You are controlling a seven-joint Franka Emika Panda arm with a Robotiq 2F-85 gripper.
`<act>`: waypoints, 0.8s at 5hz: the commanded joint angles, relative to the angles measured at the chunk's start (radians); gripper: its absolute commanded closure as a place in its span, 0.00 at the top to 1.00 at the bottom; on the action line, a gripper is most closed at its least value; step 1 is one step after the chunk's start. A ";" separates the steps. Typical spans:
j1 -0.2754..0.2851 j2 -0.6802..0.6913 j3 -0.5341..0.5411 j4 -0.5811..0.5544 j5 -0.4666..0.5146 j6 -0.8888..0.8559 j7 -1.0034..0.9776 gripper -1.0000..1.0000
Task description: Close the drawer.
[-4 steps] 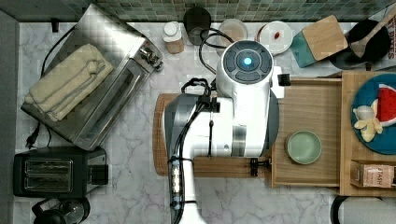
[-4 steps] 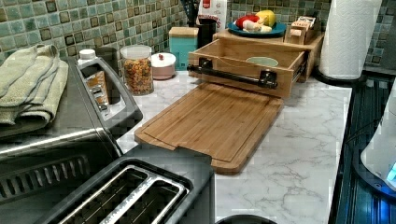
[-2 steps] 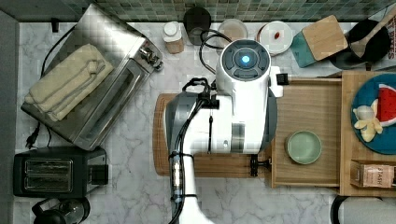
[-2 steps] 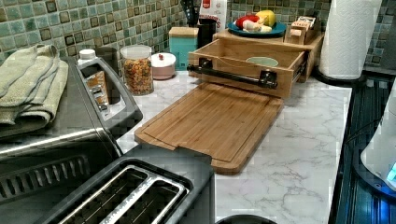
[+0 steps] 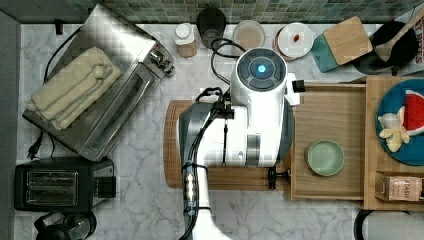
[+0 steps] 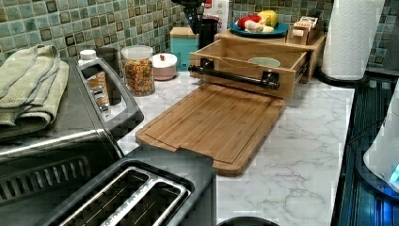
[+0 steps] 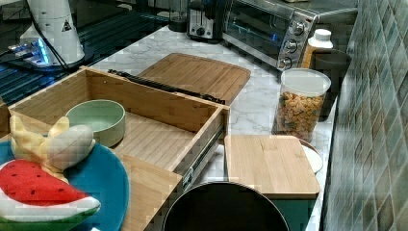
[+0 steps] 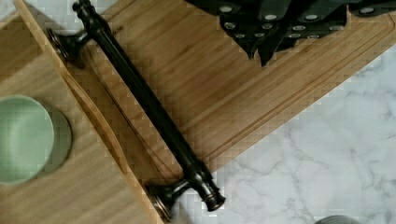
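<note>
The drawer (image 6: 244, 66) is found pulled out over the marble surface (image 6: 301, 155), its black handle (image 8: 149, 109) facing the cutting board (image 6: 211, 122). A green bowl (image 5: 325, 158) is seen inside it. The claw (image 8: 280, 23) is positioned above the cutting board, apart from the handle; it is nearly closed.

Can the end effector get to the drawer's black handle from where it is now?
Probably yes. In the wrist view the end effector hangs above the cutting board, apart from the handle, with only bare board between them. The drawer stands open, holding just a green bowl behind its front.
</note>
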State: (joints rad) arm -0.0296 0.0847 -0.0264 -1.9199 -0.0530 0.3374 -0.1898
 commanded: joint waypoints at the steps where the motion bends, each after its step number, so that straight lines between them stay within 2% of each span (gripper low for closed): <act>1: 0.040 -0.141 0.043 -0.229 0.022 0.181 -0.311 0.00; 3: 0.065 -0.121 0.056 -0.303 -0.076 0.274 -0.364 0.00; 4: 0.055 -0.094 0.050 -0.337 -0.095 0.359 -0.404 0.00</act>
State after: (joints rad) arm 0.0090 -0.0095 0.0185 -2.2129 -0.1299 0.6436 -0.5181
